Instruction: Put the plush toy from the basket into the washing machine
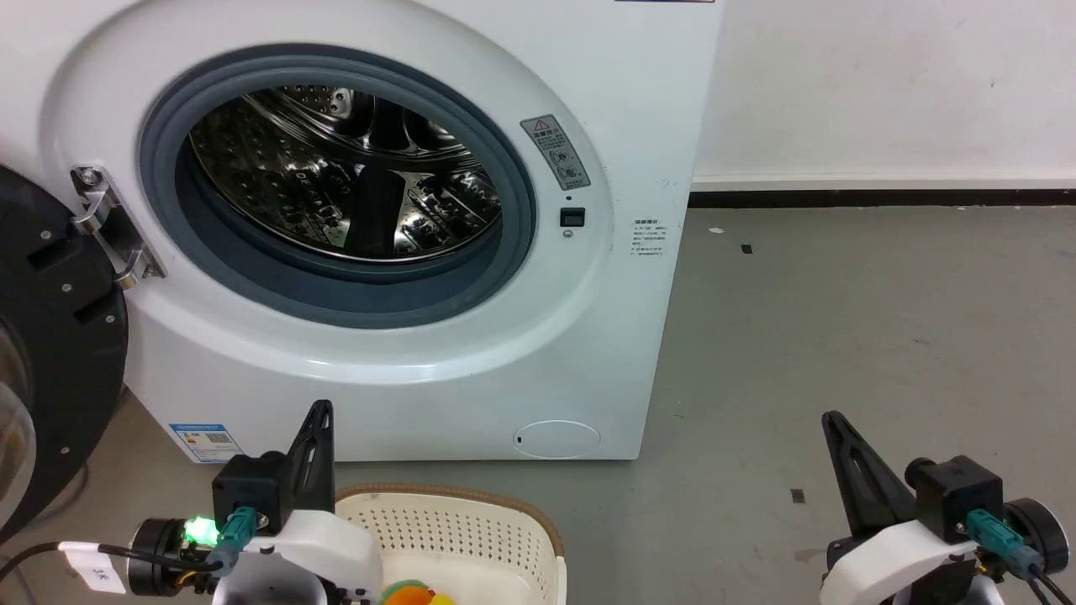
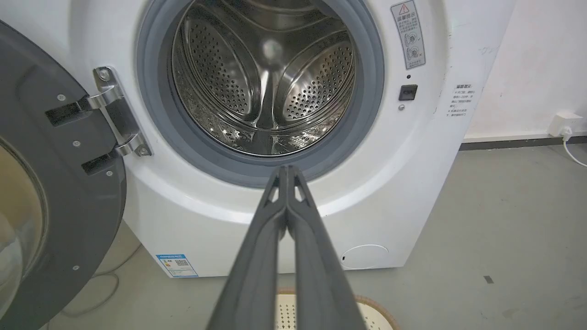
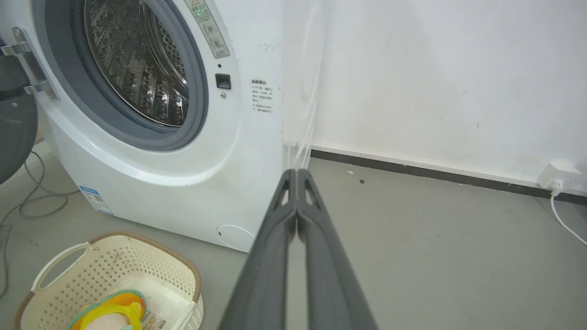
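Observation:
The white washing machine (image 1: 437,370) stands in front of me, its black door (image 1: 50,336) swung open to the left and the steel drum (image 1: 345,168) bare. On the floor before it sits the cream basket (image 1: 471,529) with a brown rim. The orange and yellow plush toy (image 1: 412,595) lies in the basket (image 3: 114,270), seen as the plush toy (image 3: 110,311) in the right wrist view. My left gripper (image 1: 318,412) is shut and empty, just left of the basket's far rim. My right gripper (image 1: 832,420) is shut and empty over bare floor, far right.
A grey concrete floor (image 1: 841,336) runs right of the machine to a white wall with a dark skirting. Cables (image 3: 27,201) lie on the floor left of the machine. A white wall socket (image 3: 557,176) with a cord sits at the far right.

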